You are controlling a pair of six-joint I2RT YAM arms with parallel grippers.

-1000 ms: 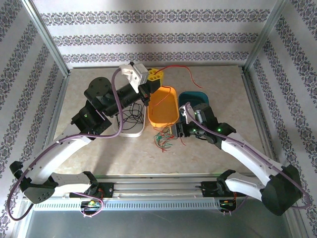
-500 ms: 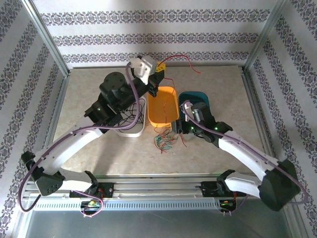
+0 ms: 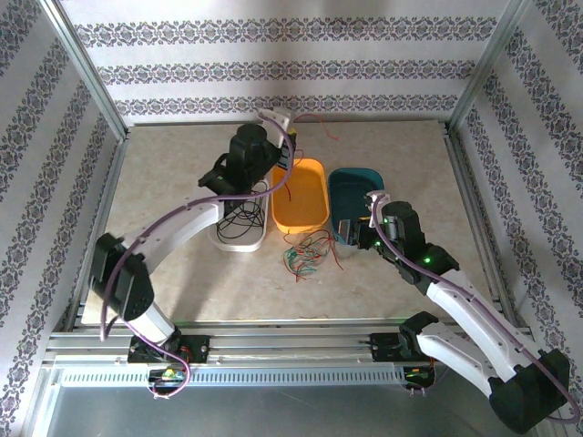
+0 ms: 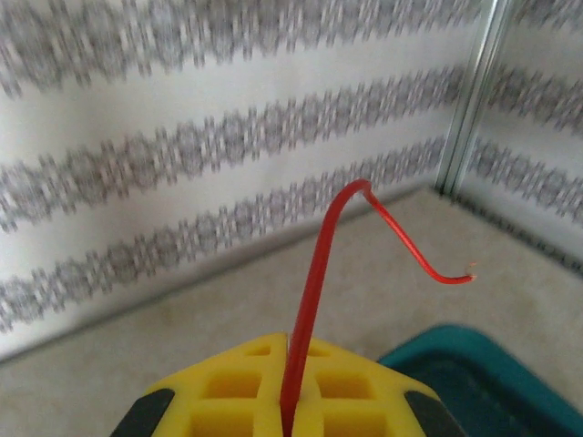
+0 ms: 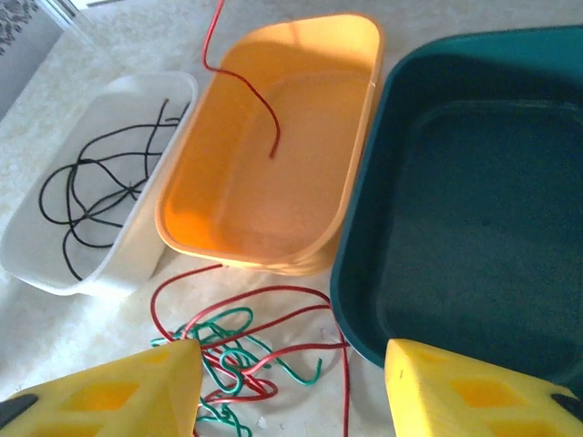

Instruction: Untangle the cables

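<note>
Three tubs in row: white tub, orange tub, teal tub. Left gripper pinched tight on single red cable, end dangling over orange tub. Right gripper half spread, holding nothing, above red-green tangle on table beside orange tub. Black cables looped inside white tub.

1 white tub, 1 orange tub, 1 teal tub — 3 in all — 2 arms, cables in 3 colours.
</note>
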